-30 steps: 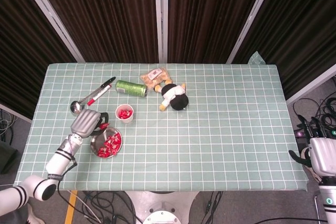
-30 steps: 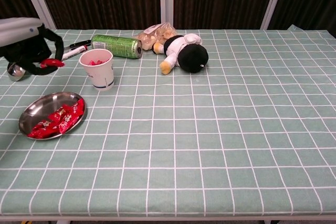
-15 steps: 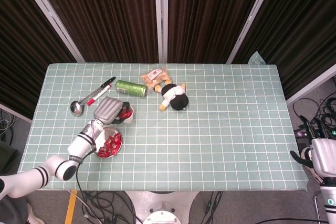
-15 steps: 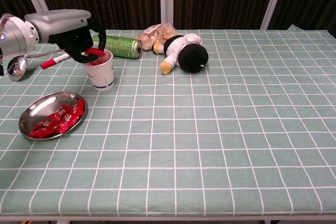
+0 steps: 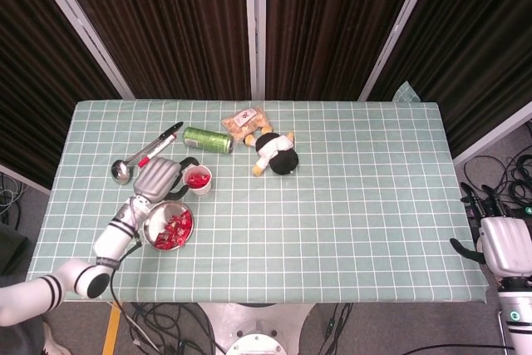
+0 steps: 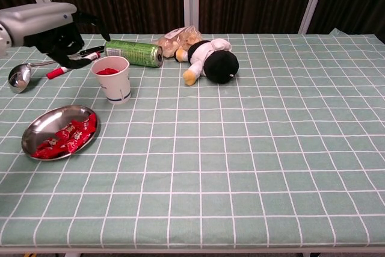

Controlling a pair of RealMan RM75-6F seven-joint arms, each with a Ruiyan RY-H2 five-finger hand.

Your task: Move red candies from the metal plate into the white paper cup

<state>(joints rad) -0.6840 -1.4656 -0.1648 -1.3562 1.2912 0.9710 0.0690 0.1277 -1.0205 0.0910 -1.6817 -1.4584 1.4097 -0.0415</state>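
Left hand (image 6: 57, 31) has pulled back from over the white paper cup (image 6: 112, 79) and now hovers up and to the left of it, above the marker (image 6: 73, 62); the red candy it was pinching half a second ago is gone from its fingers and the cup's red fill looks topped up, so that piece was most likely dropped in. Fingers are curled loosely downward with nothing visible between them; reads as released, not grasping. Right hand (image 5: 505, 243) sits off the table's right edge in the head view, fingers apart, holding nothing. Progress: partly done. The cup holds a visible layer of red candies (image 5: 197, 178) near its rim, but the metal plate (image 6: 38, 127) carries a good pile of red candies (image 6: 67, 136) bunched along its right and front side, with the left half of the dish bare and shiny. Judgement: several more pick-and-drop cycles remain, next one being a return to the plate. Plate sits near the table's front-left, cup just behind and to the right of it, close but apart. Candies look like small glossy wrapped pieces, overlapping, so singling one out may be fiddly. Cup stands upright, white with a small printed mark on its side. Ladle (image 6: 20, 75), green can (image 6: 133, 52), snack bag (image 6: 174, 39) and plush toy (image 6: 213, 58) lie behind and look uninvolved.
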